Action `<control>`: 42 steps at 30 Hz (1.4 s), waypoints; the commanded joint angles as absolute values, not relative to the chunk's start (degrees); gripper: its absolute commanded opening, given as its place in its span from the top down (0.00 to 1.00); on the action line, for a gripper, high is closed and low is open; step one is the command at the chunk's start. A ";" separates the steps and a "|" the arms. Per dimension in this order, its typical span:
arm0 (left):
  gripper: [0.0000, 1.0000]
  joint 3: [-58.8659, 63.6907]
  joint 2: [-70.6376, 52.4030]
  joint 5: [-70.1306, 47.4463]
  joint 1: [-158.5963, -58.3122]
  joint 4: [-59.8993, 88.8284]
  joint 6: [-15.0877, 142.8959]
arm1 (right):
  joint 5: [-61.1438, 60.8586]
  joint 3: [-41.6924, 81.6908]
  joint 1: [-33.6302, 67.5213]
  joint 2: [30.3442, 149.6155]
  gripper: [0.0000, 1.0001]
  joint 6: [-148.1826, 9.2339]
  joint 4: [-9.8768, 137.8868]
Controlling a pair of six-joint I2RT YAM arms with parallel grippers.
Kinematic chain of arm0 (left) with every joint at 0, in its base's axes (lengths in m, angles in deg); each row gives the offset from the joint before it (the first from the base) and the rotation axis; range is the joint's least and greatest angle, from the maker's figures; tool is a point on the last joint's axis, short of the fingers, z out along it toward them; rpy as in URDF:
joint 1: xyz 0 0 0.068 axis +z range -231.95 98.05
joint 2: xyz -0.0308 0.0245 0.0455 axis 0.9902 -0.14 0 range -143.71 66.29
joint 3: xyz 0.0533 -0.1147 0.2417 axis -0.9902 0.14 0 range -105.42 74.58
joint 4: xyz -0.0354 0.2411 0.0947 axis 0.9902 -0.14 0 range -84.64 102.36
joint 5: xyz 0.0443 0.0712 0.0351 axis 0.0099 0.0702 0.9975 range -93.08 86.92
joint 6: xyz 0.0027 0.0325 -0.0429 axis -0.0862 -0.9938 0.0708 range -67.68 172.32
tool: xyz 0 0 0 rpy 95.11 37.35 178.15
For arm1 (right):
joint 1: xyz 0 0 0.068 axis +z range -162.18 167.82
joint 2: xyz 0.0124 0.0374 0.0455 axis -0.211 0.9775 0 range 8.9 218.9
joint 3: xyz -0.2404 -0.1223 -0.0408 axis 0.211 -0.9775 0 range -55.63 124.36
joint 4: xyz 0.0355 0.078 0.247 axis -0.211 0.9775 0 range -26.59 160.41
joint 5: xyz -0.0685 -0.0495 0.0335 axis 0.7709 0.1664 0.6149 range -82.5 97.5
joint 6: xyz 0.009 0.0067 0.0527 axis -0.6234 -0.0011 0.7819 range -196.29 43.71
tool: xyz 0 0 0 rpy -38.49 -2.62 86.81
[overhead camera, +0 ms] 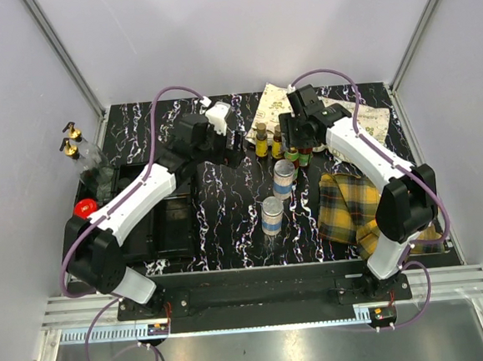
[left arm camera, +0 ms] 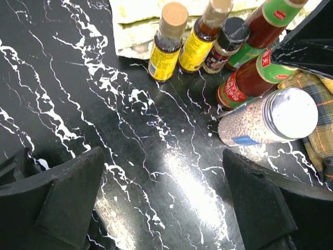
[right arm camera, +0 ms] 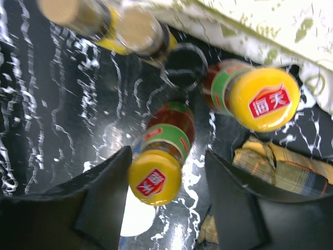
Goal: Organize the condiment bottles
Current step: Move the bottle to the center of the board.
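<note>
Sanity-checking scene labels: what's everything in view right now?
Sauce bottles: five, yellow- or green-labelled plus one small dark, clustered far centre.
Shakers: two, silver-lidded, table centre.
Clear bottles: two, gold-capped, far left.
Jar: one, red-lidded, left edge.
Tray: one, black, left.
Plaid cloth: one, yellow, right.
Printed cloth: count unclear, pale, behind the cluster.
Table: one, black marbled.
Left gripper: open, empty, above table.
Right gripper: open, straddling yellow-capped bottle.
</note>
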State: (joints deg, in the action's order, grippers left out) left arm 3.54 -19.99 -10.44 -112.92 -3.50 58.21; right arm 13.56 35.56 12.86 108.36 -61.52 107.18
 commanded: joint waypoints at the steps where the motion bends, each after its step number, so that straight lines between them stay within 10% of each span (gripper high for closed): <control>1: 0.01 4.36 -16.94 -11.43 -112.80 -1.18 58.83 | 15.32 33.84 13.40 105.67 0.39 -62.05 108.41; 18: 0.01 4.62 -17.47 -13.36 -112.80 0.58 59.09 | 19.44 30.15 13.48 102.60 0.52 -64.95 100.59; 23: 0.01 2.51 -19.40 -14.85 -112.80 0.76 59.18 | 21.03 28.57 13.48 100.75 0.73 -66.09 99.01; 42: 0.01 -17.70 -39.17 -20.22 -118.07 0.14 62.52 | 21.12 17.06 13.57 90.11 0.69 -64.43 98.13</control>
